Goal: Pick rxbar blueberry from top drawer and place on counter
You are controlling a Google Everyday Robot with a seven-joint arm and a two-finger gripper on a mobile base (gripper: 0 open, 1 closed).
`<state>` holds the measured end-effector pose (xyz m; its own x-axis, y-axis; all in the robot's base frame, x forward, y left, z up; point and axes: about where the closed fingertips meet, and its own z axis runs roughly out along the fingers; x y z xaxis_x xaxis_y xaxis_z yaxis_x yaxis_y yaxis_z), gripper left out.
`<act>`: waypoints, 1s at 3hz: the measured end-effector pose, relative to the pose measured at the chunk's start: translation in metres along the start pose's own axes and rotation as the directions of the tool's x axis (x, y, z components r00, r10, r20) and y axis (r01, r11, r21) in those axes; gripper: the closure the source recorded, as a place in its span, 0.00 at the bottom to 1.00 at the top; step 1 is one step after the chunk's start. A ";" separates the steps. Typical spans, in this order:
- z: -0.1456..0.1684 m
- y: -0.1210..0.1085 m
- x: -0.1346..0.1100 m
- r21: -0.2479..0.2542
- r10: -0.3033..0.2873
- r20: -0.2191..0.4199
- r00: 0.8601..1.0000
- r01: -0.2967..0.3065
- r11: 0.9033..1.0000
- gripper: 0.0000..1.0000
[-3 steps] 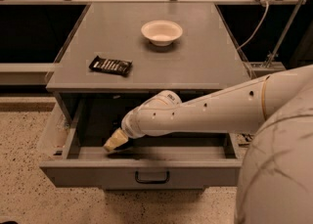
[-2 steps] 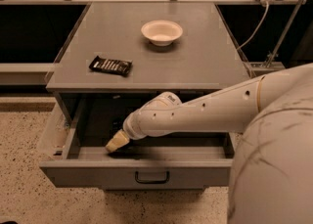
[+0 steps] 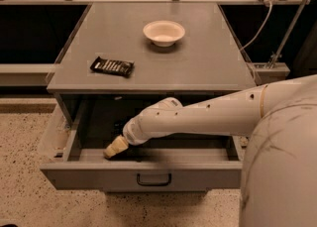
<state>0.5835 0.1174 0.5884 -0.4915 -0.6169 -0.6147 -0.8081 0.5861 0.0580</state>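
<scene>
The top drawer (image 3: 143, 174) is pulled open below the counter (image 3: 198, 62), with a small dark loop handle (image 3: 154, 179) on its front. My white arm reaches from the right down into the drawer's dark inside. The gripper (image 3: 115, 147) is low in the front left part of the drawer, its pale fingers (image 3: 117, 146) close to the drawer floor. The rxbar blueberry is hidden in the dark interior; I cannot make it out. A black-wrapped bar with white lettering (image 3: 112, 66) lies on the counter's left side.
A white bowl (image 3: 164, 32) stands on the counter at the back middle. My arm's large white shoulder (image 3: 282, 171) fills the lower right. A rail and cables run behind the counter. Speckled floor lies to the left of the drawer.
The arm and gripper have stayed almost still inside the drawer, the gripper shifting slightly downward. Nothing on the counter has moved.
</scene>
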 end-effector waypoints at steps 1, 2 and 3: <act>-0.001 0.003 -0.002 -0.009 -0.003 0.004 1.000 0.003 1.000 0.23; -0.001 0.003 -0.002 -0.009 -0.003 0.003 1.000 0.003 1.000 0.48; -0.007 0.003 -0.007 -0.009 -0.003 0.003 1.000 0.003 1.000 0.70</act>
<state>0.5821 0.1198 0.5985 -0.4883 -0.6165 -0.6176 -0.8124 0.5797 0.0637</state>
